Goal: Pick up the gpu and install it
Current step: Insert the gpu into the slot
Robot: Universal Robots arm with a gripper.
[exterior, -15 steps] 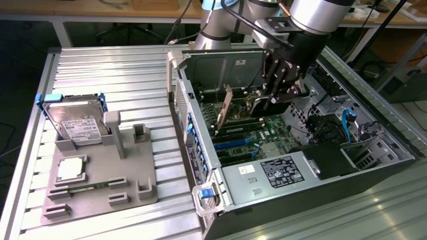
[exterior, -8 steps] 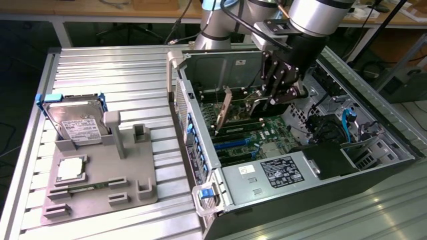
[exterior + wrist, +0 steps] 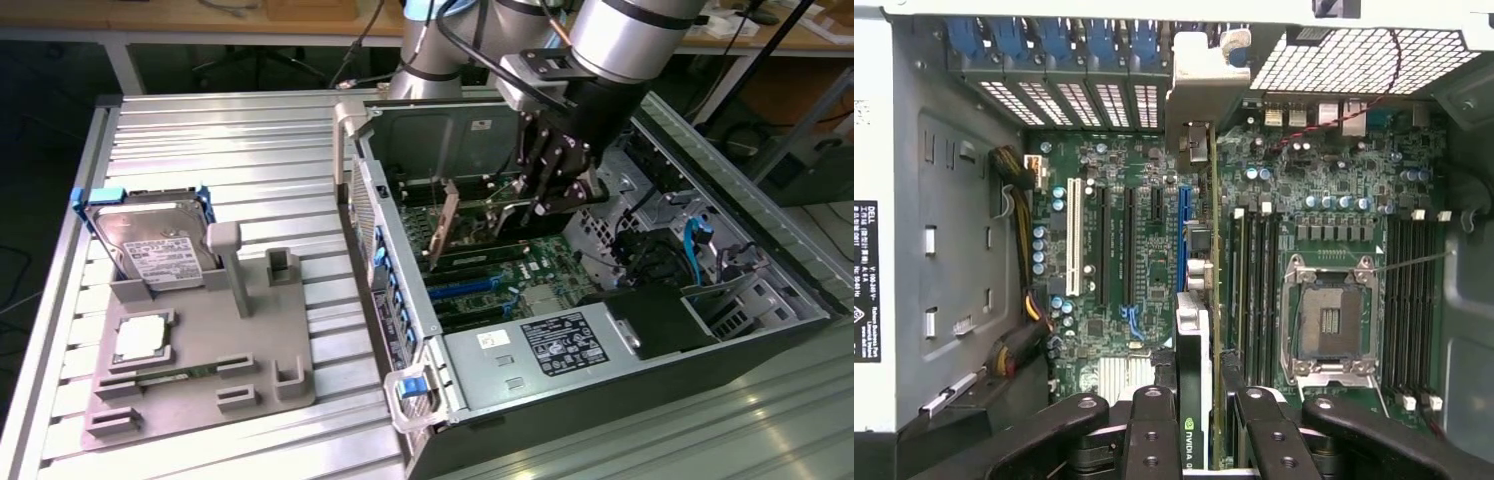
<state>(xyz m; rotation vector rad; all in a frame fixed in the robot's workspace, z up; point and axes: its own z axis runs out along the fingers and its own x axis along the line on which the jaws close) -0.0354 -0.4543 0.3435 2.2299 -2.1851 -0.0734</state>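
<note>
The gpu stands on edge inside the open computer case, its pale end bracket toward the case's rear slot wall. My gripper reaches down into the case and is shut on the card's other end. In the wrist view the gpu runs edge-on from its metal bracket at the rear slots down between my two black fingers, directly beside the blue slot on the motherboard. My gripper has a finger on each side of the card. I cannot tell whether the card's lower edge sits in a slot.
A grey fixture on the exterior view's left holds a silver hard drive, a processor and a memory stick. Beside the card lie a white slot, black slots, memory slots and the open processor socket.
</note>
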